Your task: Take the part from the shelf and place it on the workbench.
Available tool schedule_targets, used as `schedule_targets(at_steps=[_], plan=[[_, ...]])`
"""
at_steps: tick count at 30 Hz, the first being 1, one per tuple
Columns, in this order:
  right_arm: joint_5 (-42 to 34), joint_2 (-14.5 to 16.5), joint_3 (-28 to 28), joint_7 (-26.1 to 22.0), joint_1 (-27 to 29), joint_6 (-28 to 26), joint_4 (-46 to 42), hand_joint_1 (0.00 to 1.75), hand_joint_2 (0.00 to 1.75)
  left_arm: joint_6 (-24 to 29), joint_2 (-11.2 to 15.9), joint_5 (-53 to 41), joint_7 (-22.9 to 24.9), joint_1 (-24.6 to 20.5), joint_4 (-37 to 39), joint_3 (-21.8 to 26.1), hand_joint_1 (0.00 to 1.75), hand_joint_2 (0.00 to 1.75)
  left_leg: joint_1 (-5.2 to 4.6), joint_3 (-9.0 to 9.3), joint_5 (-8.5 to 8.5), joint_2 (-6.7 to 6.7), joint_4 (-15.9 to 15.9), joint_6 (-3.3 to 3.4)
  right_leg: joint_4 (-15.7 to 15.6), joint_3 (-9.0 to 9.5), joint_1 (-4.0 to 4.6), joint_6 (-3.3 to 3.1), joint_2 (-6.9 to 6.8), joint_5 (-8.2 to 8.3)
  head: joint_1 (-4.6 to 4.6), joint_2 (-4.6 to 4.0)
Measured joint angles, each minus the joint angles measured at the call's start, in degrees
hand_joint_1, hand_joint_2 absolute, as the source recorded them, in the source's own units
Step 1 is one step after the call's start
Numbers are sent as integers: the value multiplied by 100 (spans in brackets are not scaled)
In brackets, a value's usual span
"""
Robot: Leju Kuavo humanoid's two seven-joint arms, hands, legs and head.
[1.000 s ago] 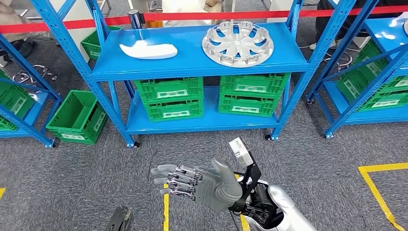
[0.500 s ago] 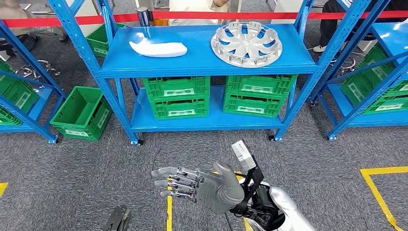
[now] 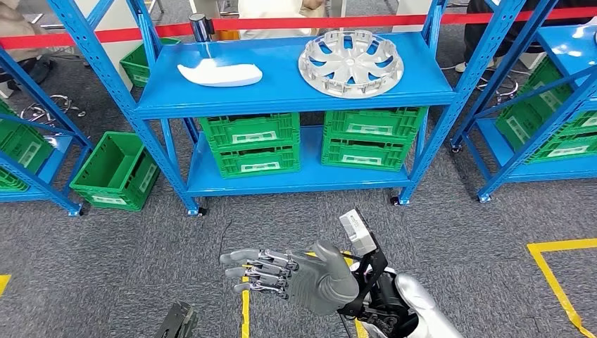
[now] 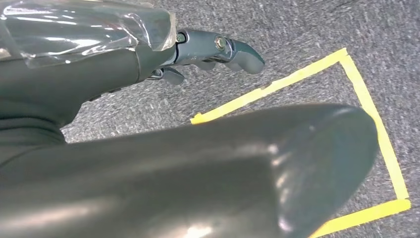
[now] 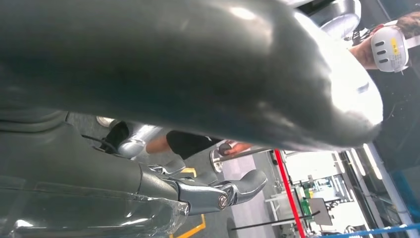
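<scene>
A blue shelf [image 3: 281, 95] stands ahead of me across grey carpet. On its top board lie a white curved part [image 3: 220, 73] at the left and a silver wheel cover [image 3: 350, 63] at the right. My right hand [image 3: 296, 276] hovers low in front of me, well short of the shelf, fingers [image 3: 257, 266] stretched out to the left and holding nothing. The right wrist view has its thumb [image 5: 148, 74] and bare fingers [image 5: 218, 193]. My left hand [image 3: 177, 322] pokes in at the bottom edge; the left wrist view shows its fingers [image 4: 218, 47] apart over the floor, holding nothing.
Green crates [image 3: 257, 143] fill the lower shelf board, and another green crate [image 3: 112, 171] sits on the floor at the left. More blue racks flank both sides [image 3: 535, 105]. A red barrier tape [image 3: 281, 22] and a person [image 3: 271, 8] are behind the shelf. Yellow floor tape [image 3: 556, 282] marks the right.
The whole picture sways right and back left as the camera moves. My right hand stays held out with fingers spread, and the parts on the shelf have not moved.
</scene>
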Motion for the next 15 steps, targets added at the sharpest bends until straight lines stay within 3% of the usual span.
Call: schedule_targets(at_steps=[1, 5, 7, 9, 10, 11, 12, 13, 14, 15], plan=[[1, 4, -8, 0, 2, 1, -10, 0, 0, 1, 3, 0, 3, -3, -2, -4, 0, 0, -17, 87, 23, 0, -166, 27, 0, -6, 11, 22, 2, -3, 2, 0], [10, 14, -27, -1, 9, 8, -55, 0, 0, 4, 16, 2, 13, 0, -19, -13, 0, 0, -38, 170, 30, 5, -308, 164, 44, -52, 14, 131, -9, -39, 8, 0], [8, 13, -37, -2, 6, 11, -78, 0, 0, 4, 14, 2, 12, -9, -35, -14, 0, 0, -20, 228, 59, 12, -391, 234, 499, -293, 14, 115, -18, -227, 22, 0], [8, 1, -41, -4, 23, 13, -81, 0, 0, 1, 14, 2, 12, -15, -38, -15, 0, 0, -36, 236, 49, 10, -397, 265, 1305, -738, 16, 85, -19, -491, 32, 0], [9, -9, -42, -4, 35, 18, -81, 0, 0, -4, 15, 3, 13, -12, -38, -17, 0, 0, -41, 239, 41, 7, -395, 270, 1598, -917, 14, 97, -19, -555, 33, 0], [9, -19, -43, -4, 42, 28, -81, 0, 0, -9, 15, 8, 13, -9, -38, -20, 0, 0, -44, 247, 32, 2, -393, 269, 1669, -987, 13, 133, -20, -528, 34, 0], [8, -26, -43, -4, 43, 41, -81, 0, 0, -15, 15, 18, 14, -7, -39, -24, 0, 0, -44, 261, 18, -6, -388, 261, 1498, -933, 9, 183, -23, -415, 35, 0], [8, -28, -44, -4, 42, 57, -82, 0, 0, -18, 14, 31, 14, -7, -39, -28, 0, 0, -44, 279, -3, -14, -380, 248, 1133, -772, 4, 234, -27, -248, 36, 0], [7, -29, -45, -4, 39, 74, -84, 0, 0, -19, 12, 47, 14, -7, -40, -33, 0, 0, -50, 292, -33, -20, -362, 223, 693, -568, 1, 263, -36, -83, 38, 0], [6, -29, -45, -4, 37, 89, -86, 0, 0, -19, 10, 68, 15, -7, -41, -38, 0, 0, -63, 299, -75, -25, -337, 194, 339, -388, 2, 254, -41, 36, 36, 0]])
